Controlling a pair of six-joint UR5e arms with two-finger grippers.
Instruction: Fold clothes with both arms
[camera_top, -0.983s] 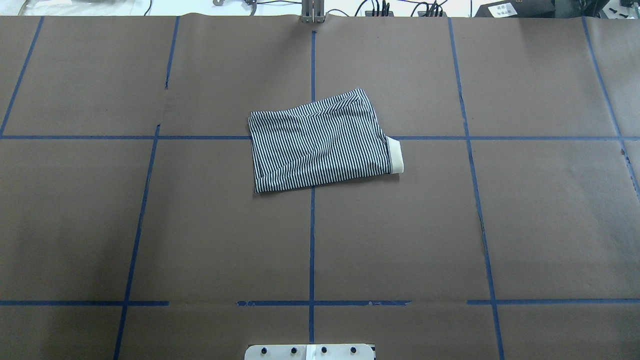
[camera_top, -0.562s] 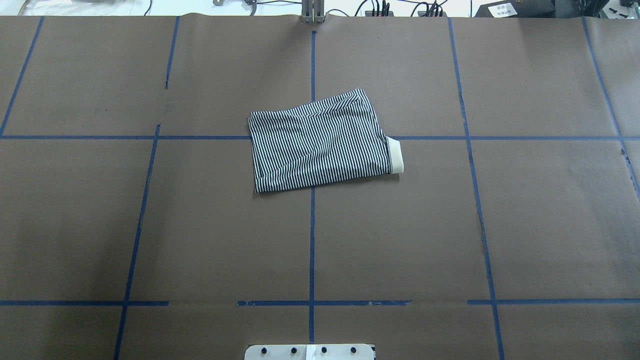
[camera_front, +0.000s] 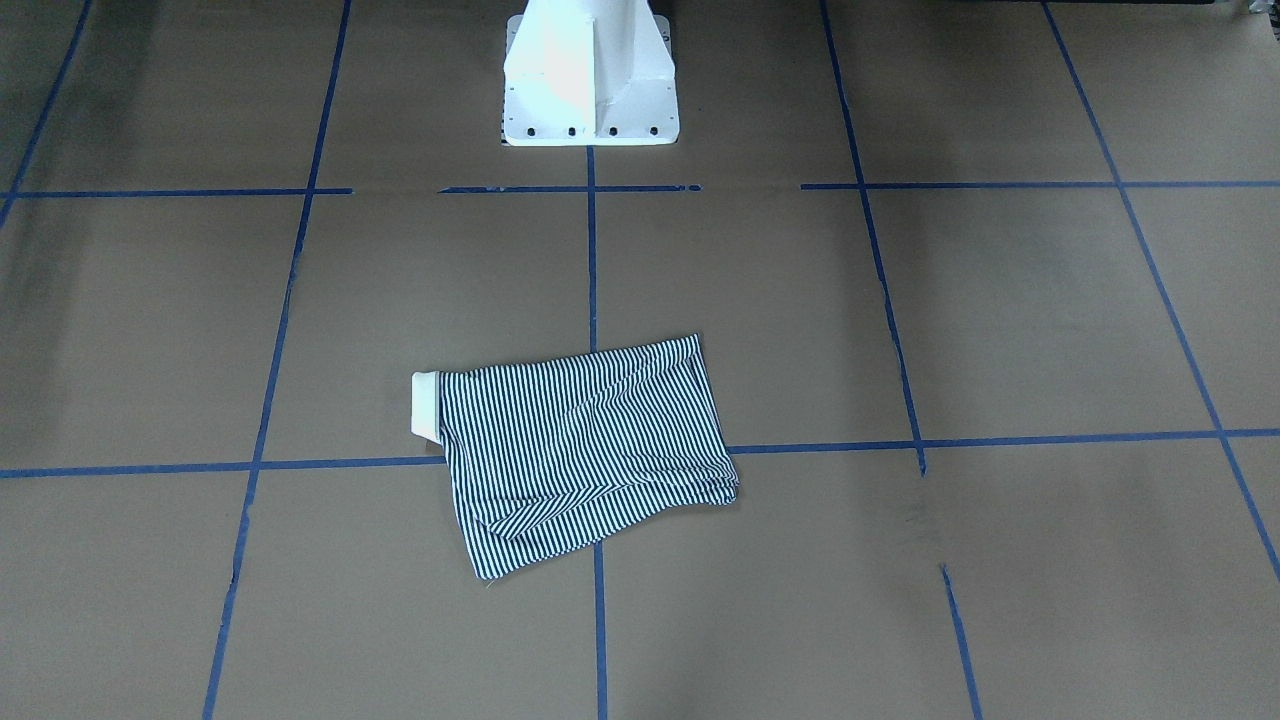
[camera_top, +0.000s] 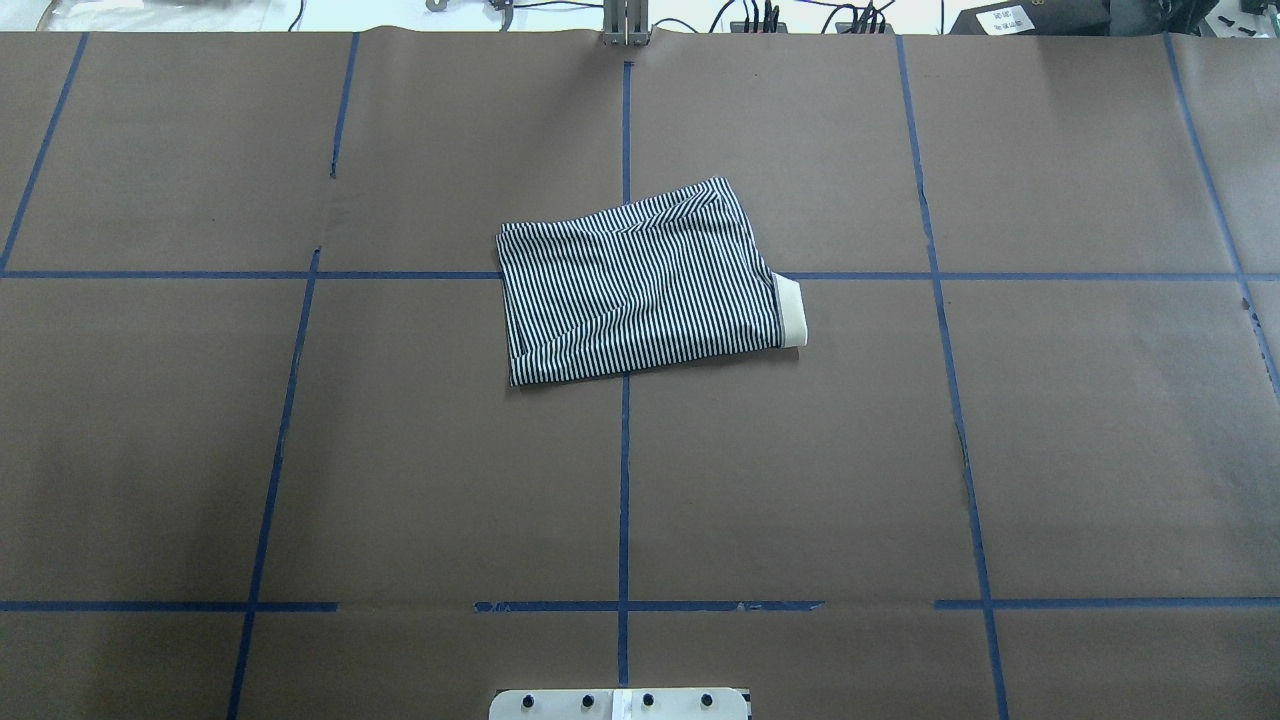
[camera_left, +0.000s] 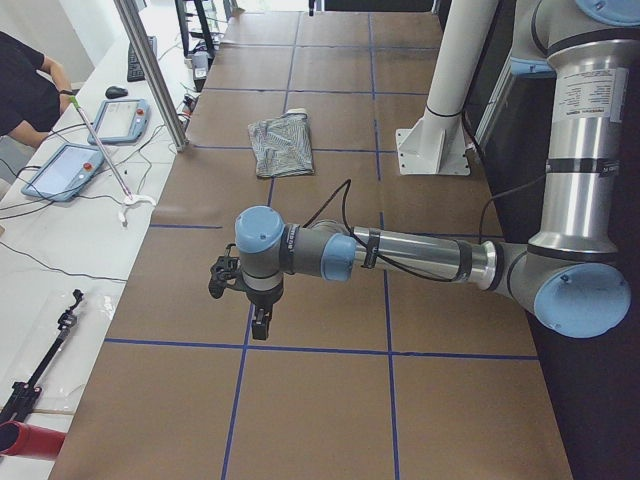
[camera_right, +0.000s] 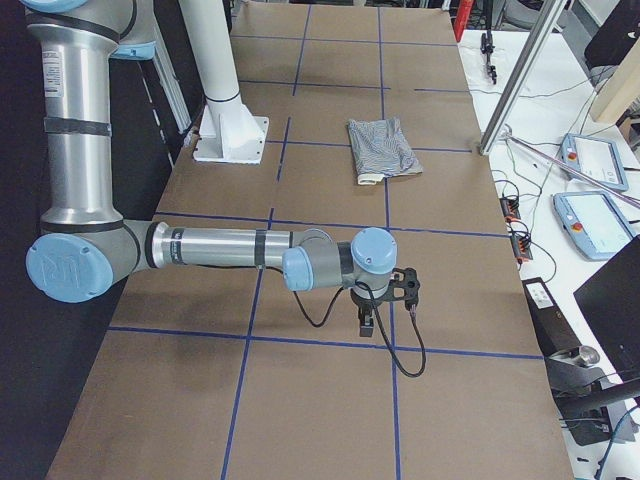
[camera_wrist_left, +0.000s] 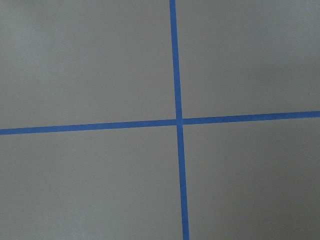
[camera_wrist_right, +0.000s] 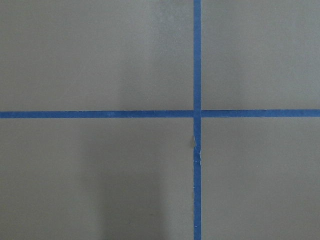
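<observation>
Brown-papered bench (camera_top: 300, 450) carries the folded striped shirt (camera_top: 640, 285) near its centre, collar (camera_top: 790, 312) at three o'clock. Soft and light, it would likely take pinches at its corners. Well apart from it hang the left claw (camera_left: 258, 328) and the right claw (camera_right: 367, 322); whether their fingers are apart or together cannot be told.

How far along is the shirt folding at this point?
Done: the striped polo shirt lies folded into a compact packet near the middle of the table, its white collar poking out at one end. In hand: nothing. The left gripper and right gripper hang over bare paper far from it; open or shut cannot be told. Left: apparently little, perhaps tidying the uneven edges.
</observation>
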